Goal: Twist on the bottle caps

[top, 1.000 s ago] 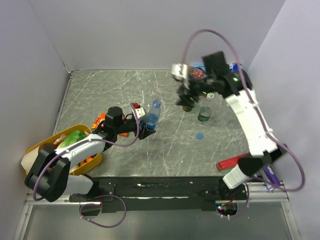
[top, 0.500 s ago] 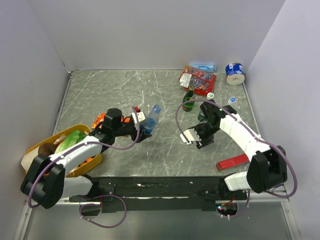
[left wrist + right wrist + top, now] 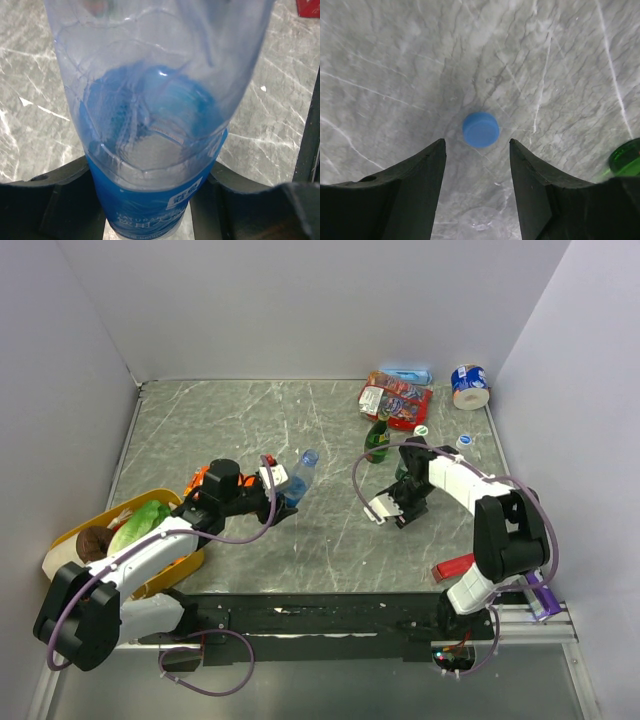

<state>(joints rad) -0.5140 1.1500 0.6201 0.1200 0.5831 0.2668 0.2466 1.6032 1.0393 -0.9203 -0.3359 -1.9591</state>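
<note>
My left gripper (image 3: 281,496) is shut on the clear water bottle (image 3: 299,474) at its blue label (image 3: 150,200) and holds it tilted, open neck pointing away. My right gripper (image 3: 404,510) is open and points down close over the table. The plain blue cap (image 3: 480,129) lies just beyond its fingertips (image 3: 436,150), untouched, and is hidden under that gripper in the top view. The dark green bottle (image 3: 377,440) stands uncapped behind it. The green-rimmed cap (image 3: 421,431) and the blue-rimmed cap (image 3: 463,442) lie at the back right.
Red snack packets (image 3: 396,398) and a blue-and-white can (image 3: 468,386) lie at the back right. A yellow basket (image 3: 68,538) with vegetables stands at the left. A red flat thing (image 3: 460,565) lies front right. Something green and transparent (image 3: 626,157) shows right of the right gripper.
My right arm has swung down from the back of the table and now hovers low over the plain blue cap. My left gripper has shifted slightly left with the bottle.
</note>
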